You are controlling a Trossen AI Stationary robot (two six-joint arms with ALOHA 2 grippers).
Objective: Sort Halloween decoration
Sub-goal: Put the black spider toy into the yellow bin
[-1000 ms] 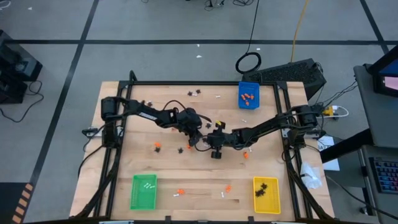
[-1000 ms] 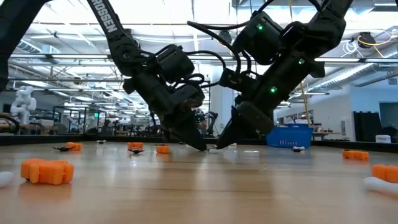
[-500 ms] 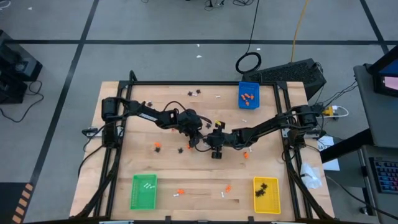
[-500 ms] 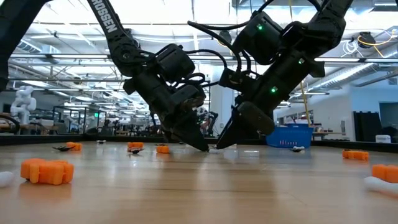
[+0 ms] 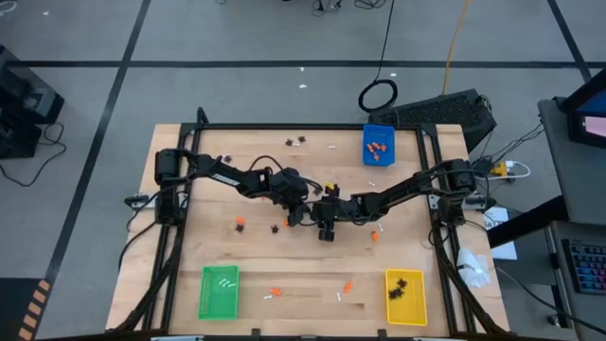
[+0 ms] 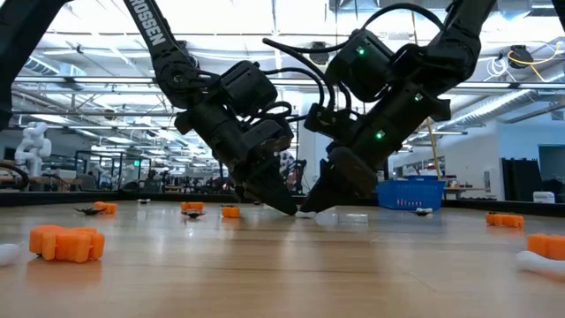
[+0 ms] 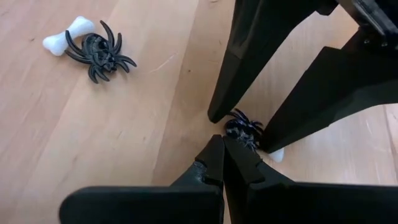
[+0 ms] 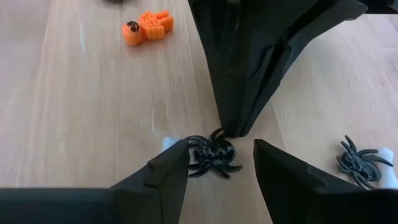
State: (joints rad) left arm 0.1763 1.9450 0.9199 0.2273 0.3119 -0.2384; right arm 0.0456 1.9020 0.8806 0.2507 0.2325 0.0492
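Near the middle of the pale wooden tabletop [image 5: 312,270] lies a small black plastic spider [image 8: 213,154], and both arms have converged on it. The right pincer [image 8: 214,163] stands with its two dark fingers apart, one on each side of the spider, tips low to the wood; this looks like the set-up for closing on it. The left pincer [image 7: 224,155] has its fingers pressed together with nothing between them, and its tip touches or nearly touches the far side of the same spider, probably to pin or nudge it so that it cannot skid away (which one, I cannot tell). A bit of white shows just beside the spider, perhaps a bone-shaped stick under it.

A second black spider [image 7: 99,51] lies on a white bone-shaped stick [image 7: 64,38] a little way off from the first spider, and an orange pumpkin-headed figure [image 8: 147,27] lies near it on the other side. Other trinkets are scattered around. Farther from the spider, at the tabletop's edges, stand a blue rectangular tray [image 5: 379,144] with orange pieces, a green rectangular tray [image 5: 219,291] with white ones and a yellow rectangular tray [image 5: 405,296] with black ones.

The wood is smooth and bare-grained. Behind it the low view shows a large hall with ceiling lights.
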